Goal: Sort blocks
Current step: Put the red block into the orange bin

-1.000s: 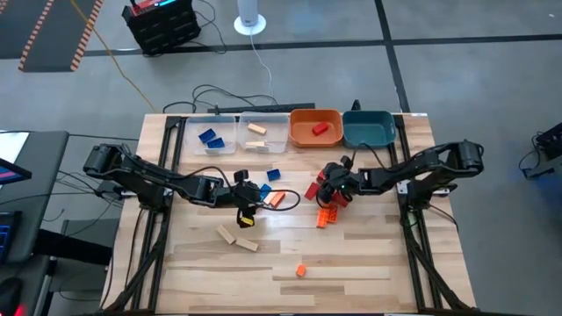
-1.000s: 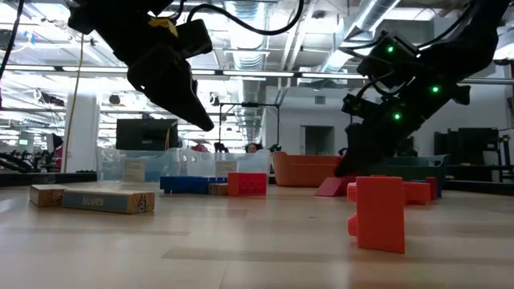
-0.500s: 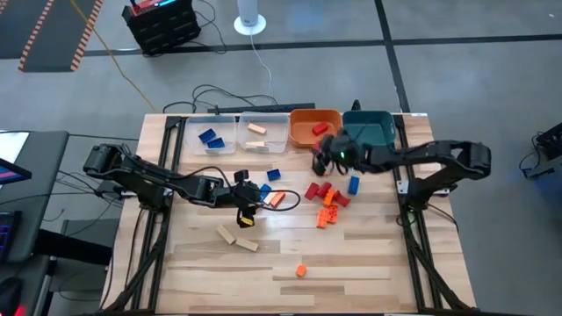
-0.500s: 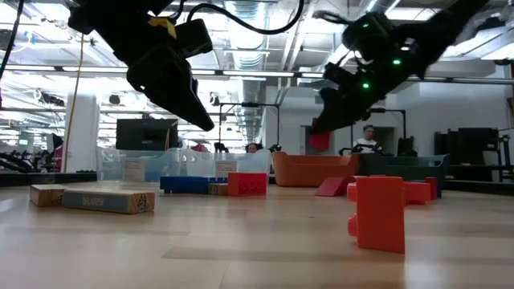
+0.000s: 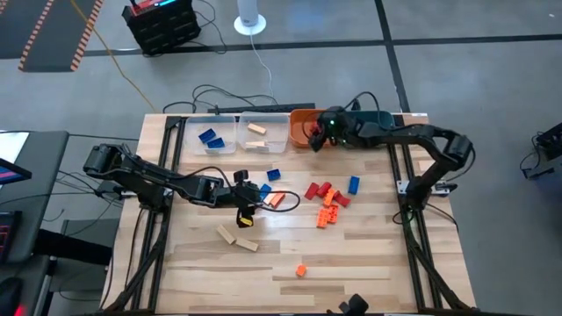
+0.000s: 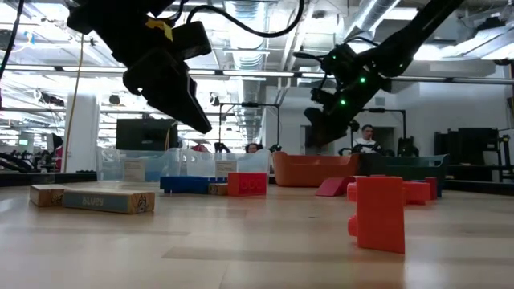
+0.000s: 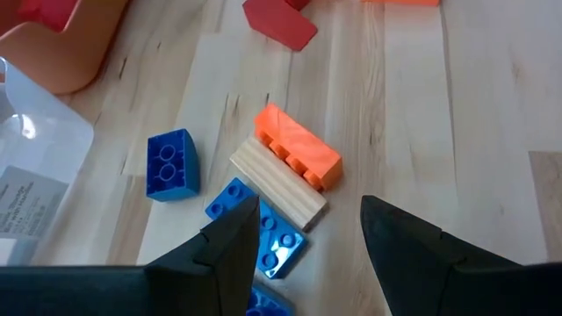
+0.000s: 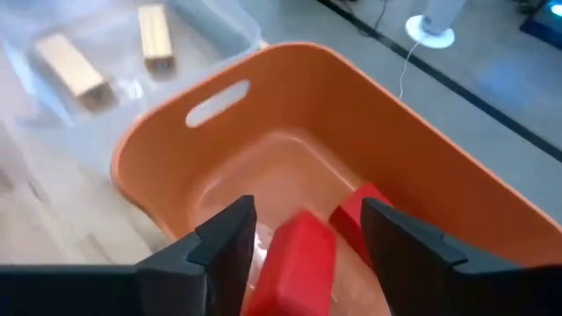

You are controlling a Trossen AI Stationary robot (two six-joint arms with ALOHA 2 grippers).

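Surface: pale wooden table (image 5: 369, 254) on a grey floor, four bins lined along its far edge.
Right gripper (image 8: 303, 241): hangs over the orange bin (image 8: 378, 132), fingers parted around a red block (image 8: 299, 259); whether they pinch it or have let go cannot be told. A second red block (image 8: 358, 211) lies in the bin beneath.
Left gripper (image 7: 307, 233): hovers open and empty near the table's middle, above a touching cluster of an orange block (image 7: 299, 154), a tan block (image 7: 277, 193) and a blue block (image 7: 259, 237); a blue cube (image 7: 171, 164) sits just beside them.
Blocks elsewhere: red and orange pile (image 5: 327, 204) right of centre with one blue block (image 5: 353, 184) beside it; two tan blocks (image 5: 237, 238) toward the near left; a lone orange piece (image 5: 300, 270) nearest the front edge.
Sorted so far: blue blocks (image 5: 211, 139) in one clear bin (image 5: 230, 119), tan ones (image 5: 256, 130) in its neighbour.
Handling: blocks look light, rigid and smooth; likely best pinched across the flat long sides, not over the studs.
In the way: the cluster's pieces touch, so taking one may nudge the others; a black cable (image 5: 285, 204) loops just beside them.
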